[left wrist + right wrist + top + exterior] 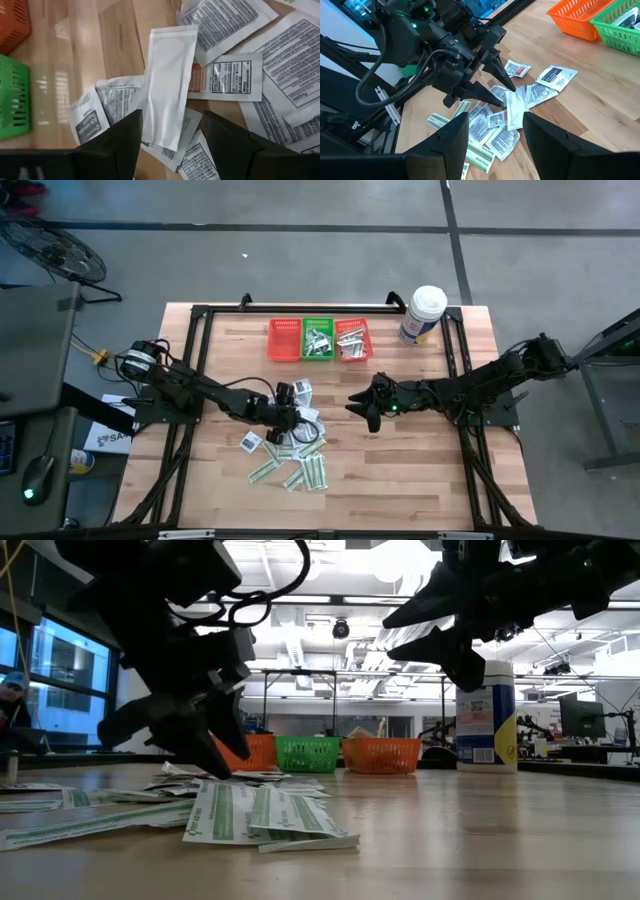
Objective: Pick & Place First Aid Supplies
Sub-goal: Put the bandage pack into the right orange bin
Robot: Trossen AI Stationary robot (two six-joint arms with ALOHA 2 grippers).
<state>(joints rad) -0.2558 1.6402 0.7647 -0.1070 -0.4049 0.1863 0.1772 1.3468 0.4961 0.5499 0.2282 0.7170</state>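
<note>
Packets (290, 450) lie in a loose heap on the table (420, 470), toward its near edge and left of centre: squarish white ones with dark print at the heap's far side, green-and-white strips (265, 815) at the near side, several overlapping. Left gripper (291, 418) sits low over the far part of the heap, fingers spread, nothing between them; in its wrist view a plain white narrow packet (167, 85) lies just ahead of the gap, resting across printed packets (230, 75) (one shows an orange patch). From the right wrist view the left fingers (495, 67) point down at that same white packet (514, 107), tips very near it; contact cannot be told. Right gripper (362, 406) hangs above bare table near the centre, well clear of the surface in the low view, jaws apart and empty, pointing toward the heap. Three baskets stand in a row at the far edge: red (284, 340), green (318, 340), red (353, 340). The green one and the right-hand red one hold some packets; the left red one appears bare from above. White tub (423, 315) with blue label stands toward the far right corner, just right of the baskets. A person (12, 705) shows at the room's edge in the low view, beyond the table.
</note>
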